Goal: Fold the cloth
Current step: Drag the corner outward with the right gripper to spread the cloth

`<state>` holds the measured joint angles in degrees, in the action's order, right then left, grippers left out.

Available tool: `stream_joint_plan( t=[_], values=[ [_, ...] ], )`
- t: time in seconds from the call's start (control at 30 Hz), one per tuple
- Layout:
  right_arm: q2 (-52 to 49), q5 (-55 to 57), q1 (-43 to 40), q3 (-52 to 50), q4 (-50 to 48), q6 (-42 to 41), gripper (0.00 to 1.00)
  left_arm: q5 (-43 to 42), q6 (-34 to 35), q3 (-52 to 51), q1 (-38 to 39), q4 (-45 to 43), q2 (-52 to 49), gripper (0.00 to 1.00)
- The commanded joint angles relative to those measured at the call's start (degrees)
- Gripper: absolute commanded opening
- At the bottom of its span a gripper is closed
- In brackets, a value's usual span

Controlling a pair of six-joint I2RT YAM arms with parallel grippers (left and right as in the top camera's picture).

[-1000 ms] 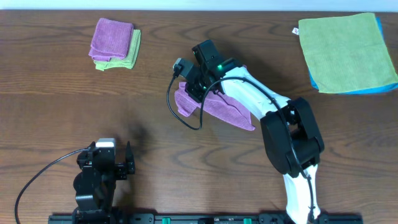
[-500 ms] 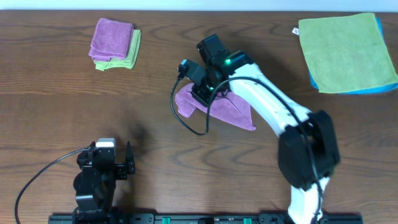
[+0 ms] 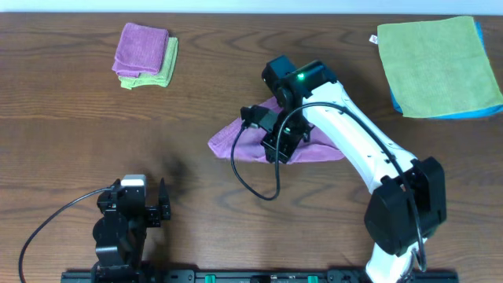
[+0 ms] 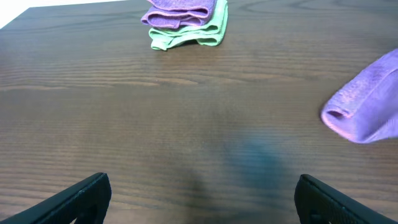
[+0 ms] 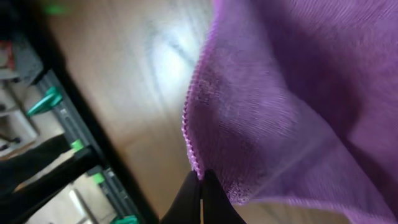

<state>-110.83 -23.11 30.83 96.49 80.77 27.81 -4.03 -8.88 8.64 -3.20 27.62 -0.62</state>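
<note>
A purple cloth (image 3: 236,138) lies partly lifted at the table's middle, stretched from a rolled left end to the right. My right gripper (image 3: 277,148) is shut on its edge and holds it up. In the right wrist view the black fingertips (image 5: 200,186) pinch the stitched hem of the purple cloth (image 5: 292,106). The cloth's rolled end also shows in the left wrist view (image 4: 367,102). My left gripper (image 3: 145,206) sits low at the front left, open and empty, its fingers (image 4: 199,196) spread over bare wood.
A folded stack of purple and green cloths (image 3: 144,55) lies at the back left, also in the left wrist view (image 4: 185,22). A flat green cloth over a blue one (image 3: 436,64) lies at the back right. A black cable (image 3: 244,169) loops beside the right arm.
My right gripper has moved right and toward the front with the cloth's edge, lifting it and pulling the cloth out longer. The left arm has not moved.
</note>
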Motion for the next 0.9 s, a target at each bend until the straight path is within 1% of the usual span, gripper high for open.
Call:
stream_joint_plan(
  t=[0.0, 0.2, 0.37, 0.47, 0.53, 0.6, 0.63, 0.77, 0.8, 0.87],
  values=[
    [2.6, -4.1, 0.7, -0.5, 0.5, 3.0, 0.02, 0.6, -0.5, -0.8, 0.2, 0.5, 0.4, 0.95],
    [6.9, -3.7, 0.0, -5.6, 1.3, 2.9, 0.02, 0.6, -0.5, -0.8, 0.2, 0.5, 0.4, 0.95],
    [11.2, -3.7, -0.9, -15.1, 0.8, 2.0, 0.02, 0.6, -0.5, -0.8, 0.2, 0.5, 0.4, 0.95],
    [13.4, -6.6, -0.2, -20.2, 0.6, 2.1, 0.02, 0.6, -0.5, -0.8, 0.2, 0.5, 0.4, 0.96],
    [14.4, -8.0, 0.8, -22.0, 0.4, 2.3, 0.13, 0.6, -0.5, -0.8, 0.2, 0.5, 0.4, 0.95],
    [15.5, -8.2, 2.1, -22.7, 0.4, 2.3, 0.17, 0.6, -0.5, -0.8, 0.2, 0.5, 0.4, 0.95],
    [16.2, -8.2, 2.9, -22.7, 0.1, 2.3, 0.24, 0.6, -0.5, -0.8, 0.2, 0.5, 0.4, 0.95],
    [17.9, -8.1, 3.7, -22.7, -3.1, 1.4, 0.82, 0.9, -0.5, -0.8, 0.2, 0.5, 0.4, 0.96],
    [18.2, -7.9, 3.6, -22.7, -4.3, 0.7, 0.99, 0.7, -0.5, -0.8, 0.2, 0.4, 0.4, 0.96],
    [18.3, -7.3, 3.6, -22.7, -6.6, -0.5, 0.99, 0.4, -0.5, -0.8, 0.2, 0.5, 0.4, 0.95]
  ],
)
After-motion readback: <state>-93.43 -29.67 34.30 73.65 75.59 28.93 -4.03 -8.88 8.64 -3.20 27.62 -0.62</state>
